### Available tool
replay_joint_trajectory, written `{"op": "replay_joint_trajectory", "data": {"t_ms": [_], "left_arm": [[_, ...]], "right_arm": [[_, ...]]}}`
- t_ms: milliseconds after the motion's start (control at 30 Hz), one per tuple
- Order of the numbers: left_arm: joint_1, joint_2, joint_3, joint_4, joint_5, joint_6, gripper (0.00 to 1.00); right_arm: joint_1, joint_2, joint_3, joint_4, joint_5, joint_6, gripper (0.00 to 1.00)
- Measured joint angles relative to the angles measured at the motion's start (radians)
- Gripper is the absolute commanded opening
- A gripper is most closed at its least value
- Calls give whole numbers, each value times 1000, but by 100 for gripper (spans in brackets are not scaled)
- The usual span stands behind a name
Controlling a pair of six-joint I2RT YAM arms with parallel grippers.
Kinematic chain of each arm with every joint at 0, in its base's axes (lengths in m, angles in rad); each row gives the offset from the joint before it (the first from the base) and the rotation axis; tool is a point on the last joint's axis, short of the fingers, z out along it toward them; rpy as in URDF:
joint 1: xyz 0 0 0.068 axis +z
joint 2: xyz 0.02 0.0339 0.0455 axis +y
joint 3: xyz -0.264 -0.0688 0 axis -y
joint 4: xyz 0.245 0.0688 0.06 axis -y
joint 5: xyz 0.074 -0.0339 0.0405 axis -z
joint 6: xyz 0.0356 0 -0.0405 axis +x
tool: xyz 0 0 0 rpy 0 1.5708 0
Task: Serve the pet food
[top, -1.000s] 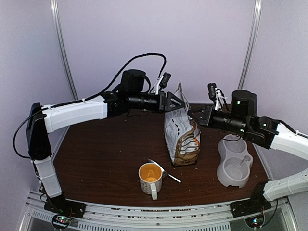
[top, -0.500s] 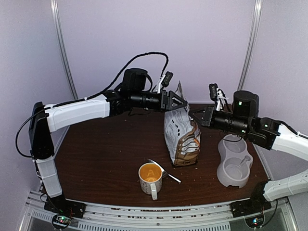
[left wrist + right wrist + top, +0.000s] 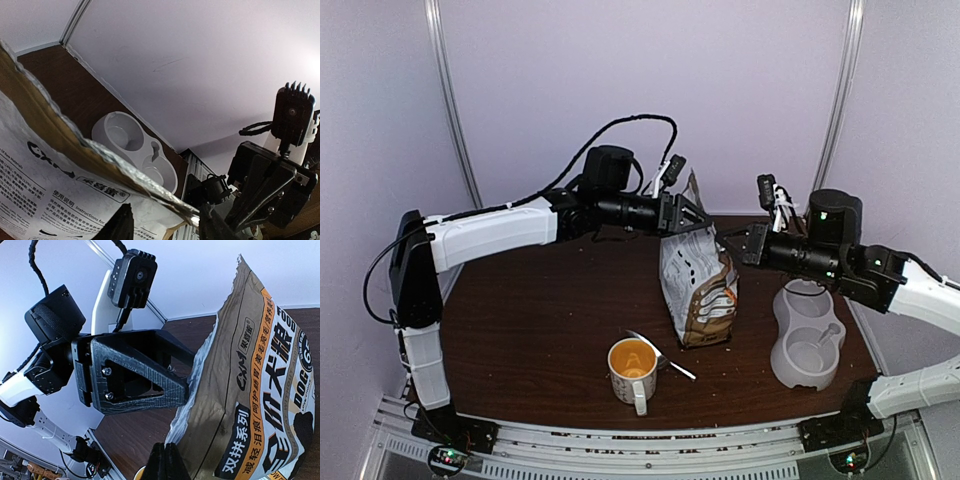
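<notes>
L gripper is straddling the torn top of the bag w/ fingers apart. R gripper is pinching together, apparently on the rim's right side. Bag is standing mid-table; kibble isn't showing, presumably inside. No kibble is showing in the double bowl to its right, so pouring is pending. Print is reading "DOG", "FOOD", "CXM"; back: "Instructions for".

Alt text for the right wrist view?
An open dog food bag fills the right side. The left gripper, jaws apart, meets its torn lip from the left; the right gripper, shut, pinches the bag's edge at bottom centre.
</notes>
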Motion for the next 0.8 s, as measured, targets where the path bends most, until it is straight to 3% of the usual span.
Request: {"op": "replay_joint_trajectory", "data": {"t_ms": [800], "left_arm": [[0, 2, 2, -14, 8, 7, 37]], "right_arm": [[0, -12, -9, -5, 5, 0, 0]]}}
